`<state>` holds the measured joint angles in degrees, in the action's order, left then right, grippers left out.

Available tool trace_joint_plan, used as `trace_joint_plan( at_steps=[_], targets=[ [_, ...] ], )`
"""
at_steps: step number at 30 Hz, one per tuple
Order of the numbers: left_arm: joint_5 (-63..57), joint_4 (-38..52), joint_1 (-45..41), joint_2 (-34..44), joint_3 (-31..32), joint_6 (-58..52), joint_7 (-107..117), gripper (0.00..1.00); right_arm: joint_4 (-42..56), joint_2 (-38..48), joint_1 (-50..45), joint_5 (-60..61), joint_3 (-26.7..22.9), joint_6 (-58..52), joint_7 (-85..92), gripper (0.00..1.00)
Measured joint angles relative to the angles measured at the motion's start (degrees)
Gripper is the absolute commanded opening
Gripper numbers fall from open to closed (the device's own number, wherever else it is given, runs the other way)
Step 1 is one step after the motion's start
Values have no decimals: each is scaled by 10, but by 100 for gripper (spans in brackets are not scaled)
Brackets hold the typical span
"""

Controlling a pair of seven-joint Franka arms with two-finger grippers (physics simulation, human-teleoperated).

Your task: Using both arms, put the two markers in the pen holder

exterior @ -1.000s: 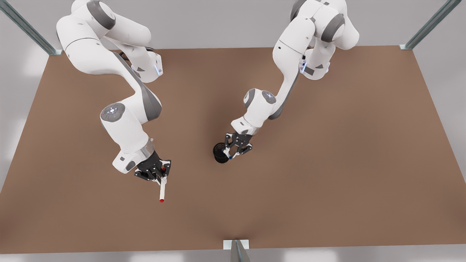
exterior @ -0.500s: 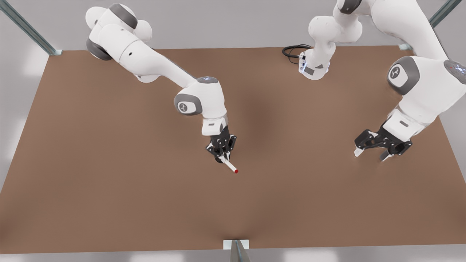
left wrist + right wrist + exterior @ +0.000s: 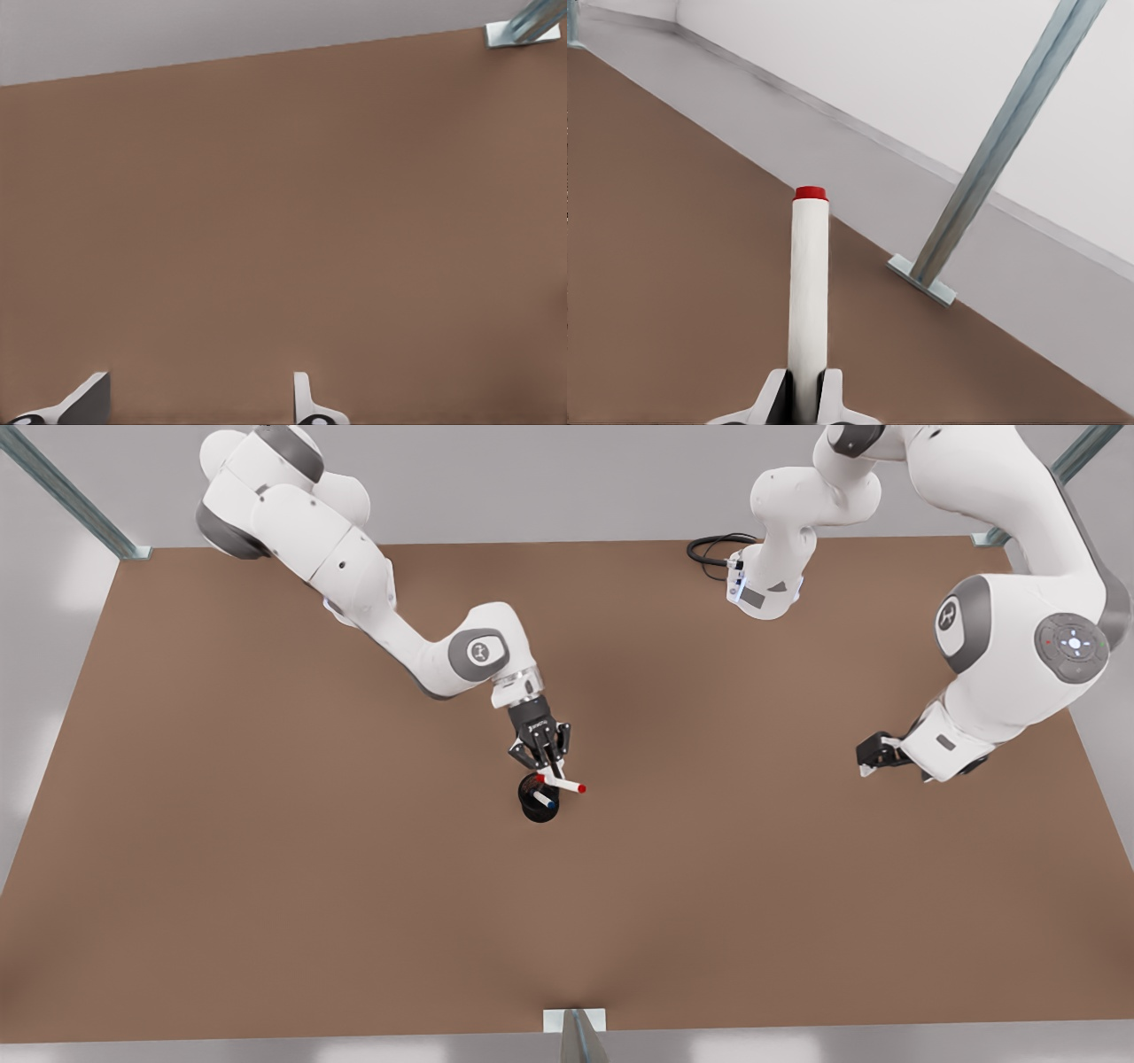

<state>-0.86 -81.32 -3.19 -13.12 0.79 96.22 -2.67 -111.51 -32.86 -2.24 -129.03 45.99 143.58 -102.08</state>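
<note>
Since half a second ago, the right gripper [image 3: 551, 777] has carried the red marker [image 3: 564, 784] over to the pen holder [image 3: 537, 801], where the marker now lies tilted across the rim, jaws clamped on its shaft. One blue-tipped marker [image 3: 544, 802] already seems to stand inside the cup. Off at the front view's right, the left gripper [image 3: 873, 762] waits, fingers [image 3: 86, 400] spread and empty. Dropping the red marker in remains.
</note>
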Motion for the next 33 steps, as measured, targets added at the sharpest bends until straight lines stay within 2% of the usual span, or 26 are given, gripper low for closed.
trace_joint_plan(
  at_steps=[5,15,33],
  targets=[
    [-2,0,0,-9,0,-7,7,100,-19,-10,-7,-94,0,-51,-174,30],
    [-2,0,-2,-16,2,-11,16,100,-36,-22,-8,-147,-3,-112,-424,30],
    [-2,1,-12,-22,3,-10,23,100,-87,-37,-4,-231,-7,-190,-639,31]
  ],
)
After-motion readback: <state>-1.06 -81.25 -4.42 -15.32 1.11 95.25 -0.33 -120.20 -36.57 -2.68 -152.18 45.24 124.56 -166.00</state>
